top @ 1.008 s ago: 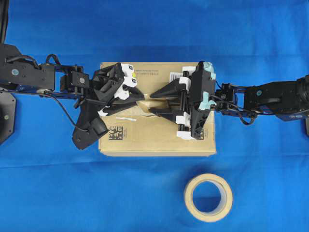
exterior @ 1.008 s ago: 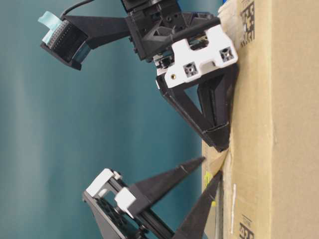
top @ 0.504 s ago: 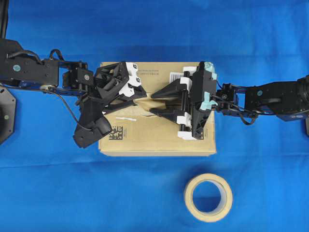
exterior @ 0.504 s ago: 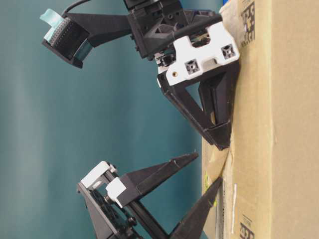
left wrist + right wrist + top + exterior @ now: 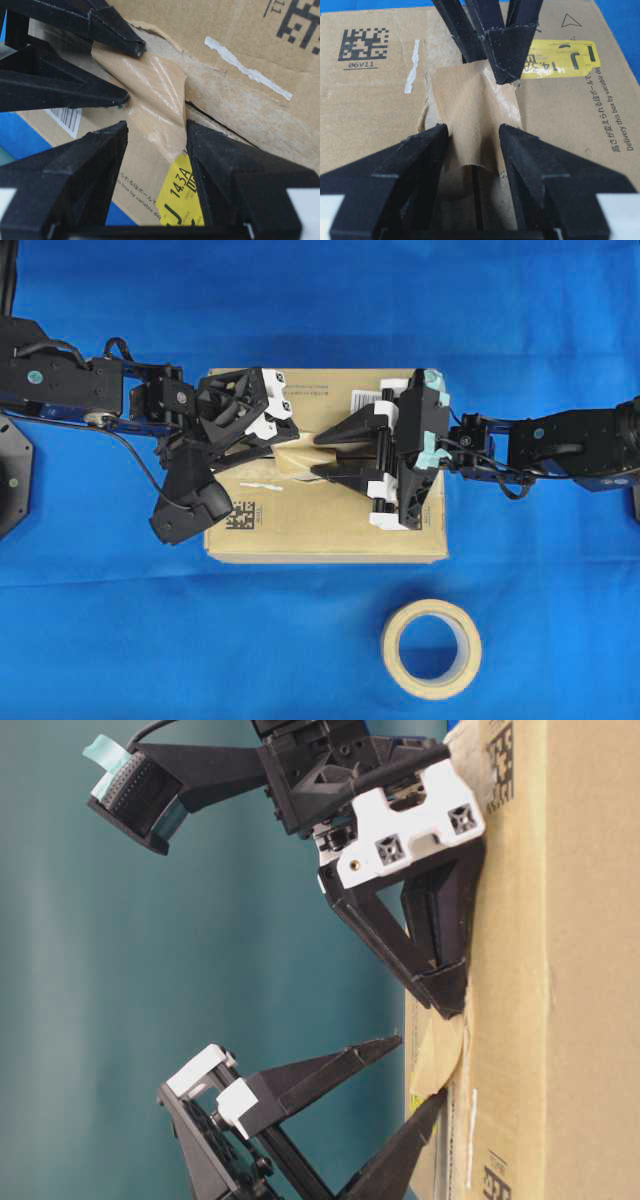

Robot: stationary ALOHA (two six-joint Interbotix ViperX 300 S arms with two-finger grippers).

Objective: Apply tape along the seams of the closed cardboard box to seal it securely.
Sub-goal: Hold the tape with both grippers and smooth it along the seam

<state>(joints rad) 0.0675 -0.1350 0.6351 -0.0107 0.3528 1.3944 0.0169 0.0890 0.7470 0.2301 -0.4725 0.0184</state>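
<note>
Left gripper (image 5: 288, 440): jaws spread wide, nothing clamped between them. The fingertips rest at the near end of the tape (image 5: 150, 100), one at each side of the strip; in the table-level view one finger lies flat against the box top and its tip meets the tape edge.

Right gripper (image 5: 320, 455): jaws also wide apart, holding nothing. In its own wrist view the two fingers (image 5: 420, 165) straddle the loose end of the tape, which curls up off the cardboard between them. Whether the tips actually touch the strip cannot be told.

The tape lies on top of the cardboard box (image 5: 300, 530), near the middle, across the seams (image 5: 474, 185). It is wrinkled and only partly laid flat. Much of the seam line is hidden under the two grippers in the overhead view; a short dark run shows below the tape in the right wrist view, bordered by torn paper.

The yellow sticker (image 5: 560, 59) is partly covered by the left fingers. The barcode label (image 5: 362, 398) is half hidden by the right gripper.

The box's near edge and both front corners are unobstructed. A tape roll (image 5: 431, 648) lies on the blue table cover (image 5: 100, 640), well apart from the box, towards the right side.
</note>
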